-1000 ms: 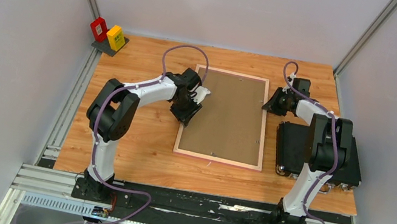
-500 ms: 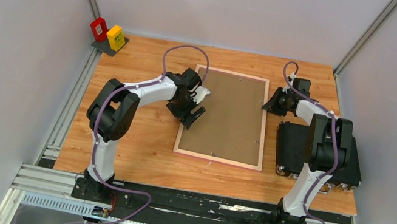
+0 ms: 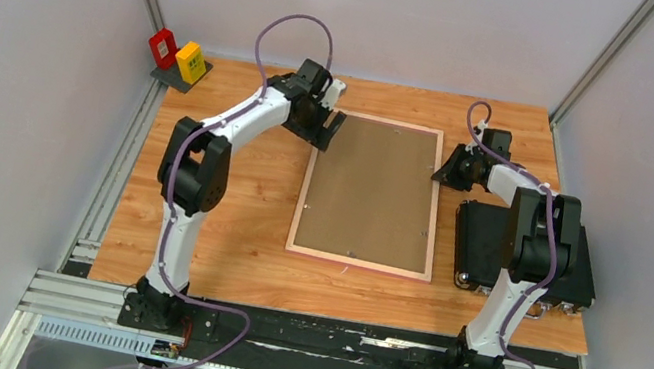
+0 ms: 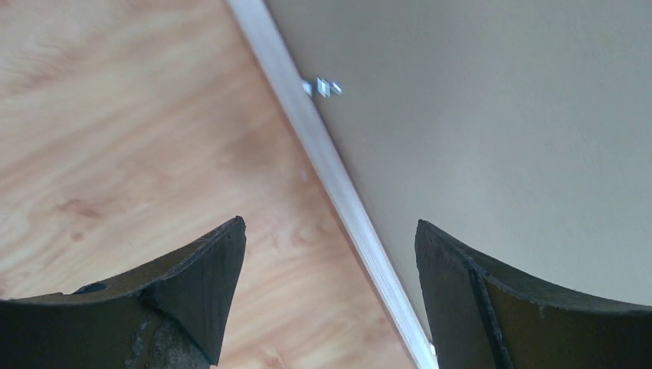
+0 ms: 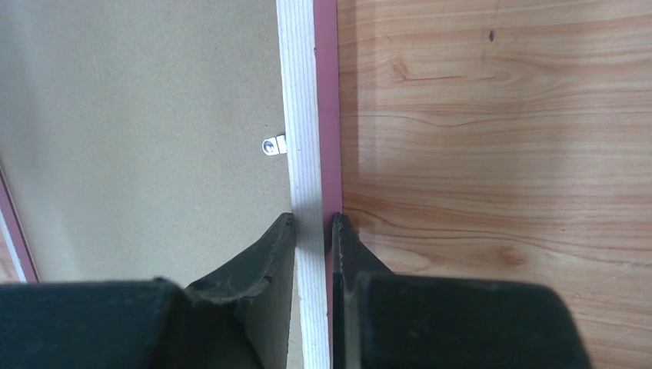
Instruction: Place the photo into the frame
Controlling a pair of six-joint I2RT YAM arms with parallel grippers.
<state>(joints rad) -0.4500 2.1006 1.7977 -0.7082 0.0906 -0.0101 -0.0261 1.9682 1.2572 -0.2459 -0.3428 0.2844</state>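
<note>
Left tool shifted to frame corner — jaws apart.

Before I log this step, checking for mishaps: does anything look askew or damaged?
Mostly no: the frame lies flat, backing board in. A white speck at its near edge is too small to identify.

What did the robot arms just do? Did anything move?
The left gripper slid from the middle of the frame's left edge to its far corner, and its jaws opened wide, holding nothing. The right gripper stayed pinched on the frame's right edge. The frame and the brown backing board did not move.
</note>
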